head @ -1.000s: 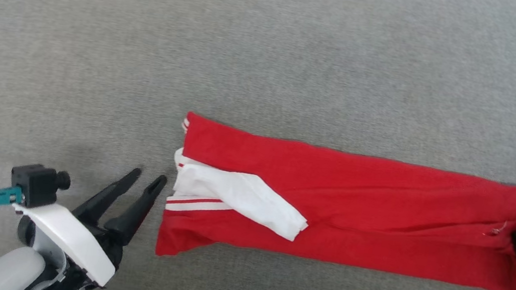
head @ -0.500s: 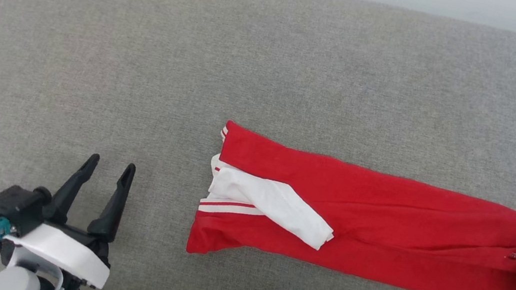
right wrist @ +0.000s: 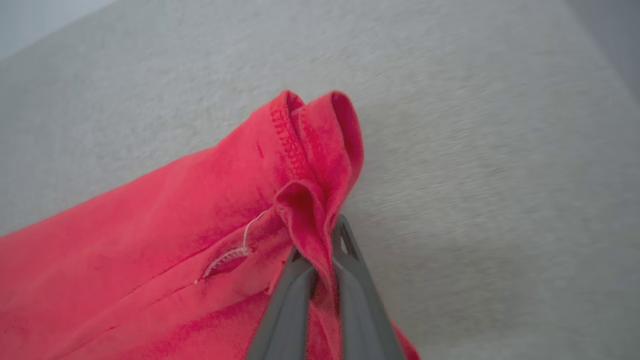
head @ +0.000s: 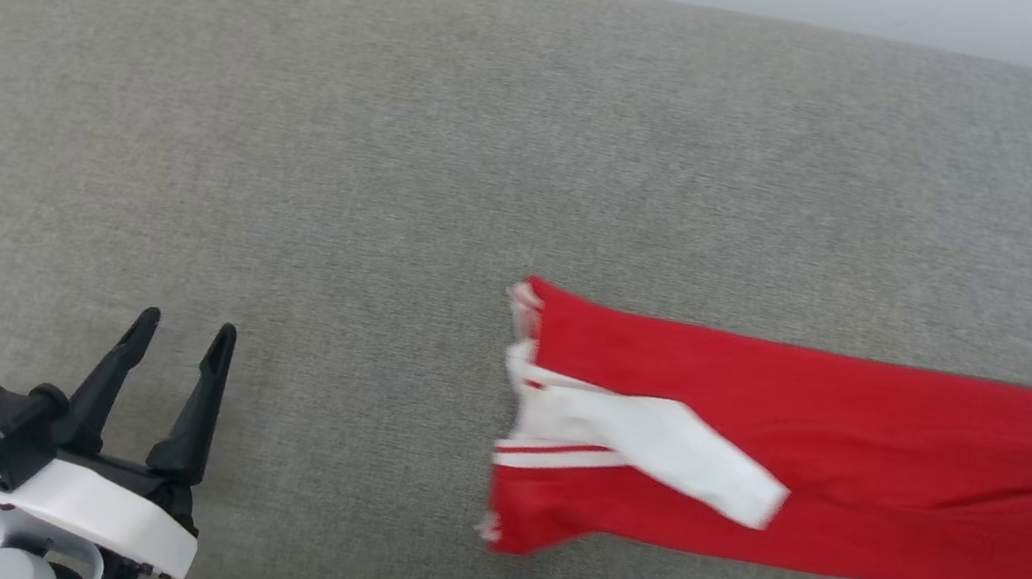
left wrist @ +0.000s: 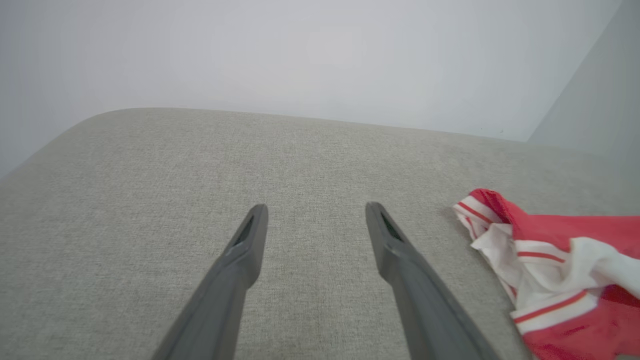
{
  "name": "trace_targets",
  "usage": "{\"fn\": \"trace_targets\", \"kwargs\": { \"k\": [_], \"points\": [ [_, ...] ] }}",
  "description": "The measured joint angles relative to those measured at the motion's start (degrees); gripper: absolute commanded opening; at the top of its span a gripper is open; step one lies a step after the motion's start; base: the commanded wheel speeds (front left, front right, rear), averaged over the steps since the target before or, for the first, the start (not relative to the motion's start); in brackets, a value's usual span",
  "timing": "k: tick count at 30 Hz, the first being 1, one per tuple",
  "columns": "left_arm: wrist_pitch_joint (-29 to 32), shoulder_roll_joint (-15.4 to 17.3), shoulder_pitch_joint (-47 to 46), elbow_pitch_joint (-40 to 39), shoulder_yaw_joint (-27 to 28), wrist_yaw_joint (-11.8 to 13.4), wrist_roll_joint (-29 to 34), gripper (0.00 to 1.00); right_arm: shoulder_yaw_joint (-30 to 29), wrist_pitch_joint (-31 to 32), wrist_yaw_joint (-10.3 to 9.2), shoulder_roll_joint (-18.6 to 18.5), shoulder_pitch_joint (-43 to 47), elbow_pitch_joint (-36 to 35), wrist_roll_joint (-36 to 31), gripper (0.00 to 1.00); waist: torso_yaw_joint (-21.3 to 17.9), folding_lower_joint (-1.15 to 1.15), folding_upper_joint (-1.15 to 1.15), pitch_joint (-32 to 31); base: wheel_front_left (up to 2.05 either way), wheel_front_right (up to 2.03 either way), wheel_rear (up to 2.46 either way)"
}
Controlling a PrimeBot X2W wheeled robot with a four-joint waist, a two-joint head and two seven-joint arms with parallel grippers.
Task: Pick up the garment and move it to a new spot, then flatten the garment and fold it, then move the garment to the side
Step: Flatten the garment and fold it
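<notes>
The right gripper (right wrist: 320,245) has just pinched shut on the end hem of the red shirt (head: 815,463), which lies folded long on the grey cushion's (head: 393,161) right. The left gripper (head: 186,326) stands wide, well left. Dragging aside looks next.

The left gripper (head: 188,324) sat lower left in the head view, fingers spread, pointing up; the right gripper (right wrist: 320,245), bottom centre of its wrist view, pinched the garment (right wrist: 150,240).
</notes>
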Motion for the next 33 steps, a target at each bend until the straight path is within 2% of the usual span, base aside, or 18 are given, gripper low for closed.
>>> {"fn": "trace_targets", "kwargs": {
  "k": [7,10,12,18,26,33],
  "points": [
    [0.00,0.37,0.62,-1.72,0.71,0.00,0.11,1.00,-11.65,-0.40,-0.04,-3.21,-0.82,-2.43,-4.01,0.00,-2.00,0.00,0.00,-0.16,0.00,0.00,0.00],
    [0.00,0.62,0.63,-2.31,0.85,0.00,0.34,1.00,-12.58,0.09,-0.05,-3.38,-0.86,-3.53,-4.58,0.00,-2.37,0.00,0.00,-0.27,0.00,0.00,0.00],
    [0.00,0.68,0.77,-3.10,0.97,0.00,0.34,1.00,-11.14,1.37,-0.05,-2.71,-0.79,-5.56,-4.55,0.00,-2.81,0.00,0.00,-0.57,0.00,0.00,0.00],
    [0.00,0.23,1.26,-4.57,1.41,0.00,1.18,1.00,-3.33,4.02,-0.05,-1.49,1.35,-10.07,-3.41,0.00,-3.19,0.00,0.00,-1.28,0.00,0.00,0.00],
    [0.00,-0.60,1.92,-6.44,1.91,0.00,1.04,1.00,16.62,8.51,-0.05,0.36,2.75,-20.79,-1.47,0.00,-2.67,0.00,0.00,-1.78,0.00,0.00,0.00],
    [0.00,-1.71,1.81,-6.42,0.98,0.00,-0.52,1.00,32.89,11.25,-0.05,1.52,-0.28,-23.25,-0.93,0.00,-0.73,0.00,0.00,-1.23,0.00,0.00,0.00]
  ]
}}
